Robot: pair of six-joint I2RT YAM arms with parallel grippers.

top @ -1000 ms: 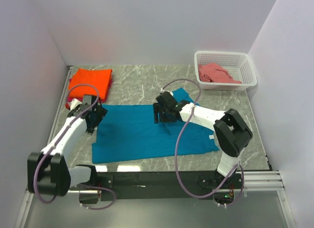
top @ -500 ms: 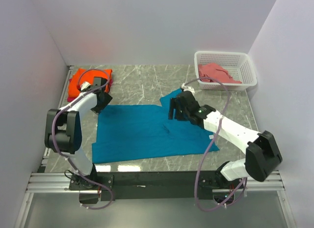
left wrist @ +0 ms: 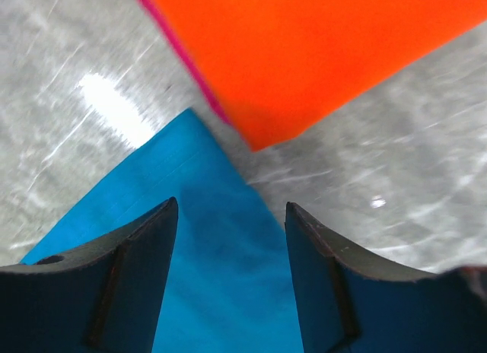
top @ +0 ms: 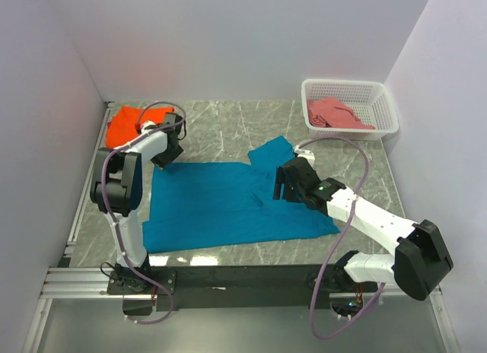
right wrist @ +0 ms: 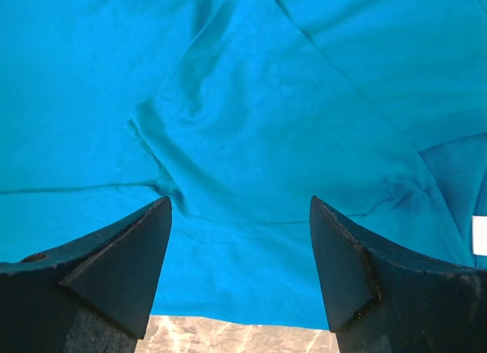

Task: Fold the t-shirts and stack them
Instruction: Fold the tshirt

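The teal-blue t-shirt (top: 221, 205) lies spread flat in the middle of the table. My left gripper (top: 169, 154) hovers open and empty over its far left corner (left wrist: 205, 216), beside the folded orange t-shirt (top: 125, 125), which rests on a magenta one whose edge (left wrist: 183, 56) peeks out. My right gripper (top: 283, 187) is open and empty over the shirt's right part (right wrist: 251, 140), near a sleeve that points up toward the back. A salmon-pink t-shirt (top: 335, 113) lies bunched in the basket.
The white lattice basket (top: 384, 102) stands at the back right corner. Grey marble tabletop (top: 221, 128) shows behind the teal-blue shirt and along its front edge. White walls close in the left, back and right sides.
My left gripper has moved from the shirt's left edge up to its far left corner. My right gripper has moved from the shirt's upper middle to the right and nearer.
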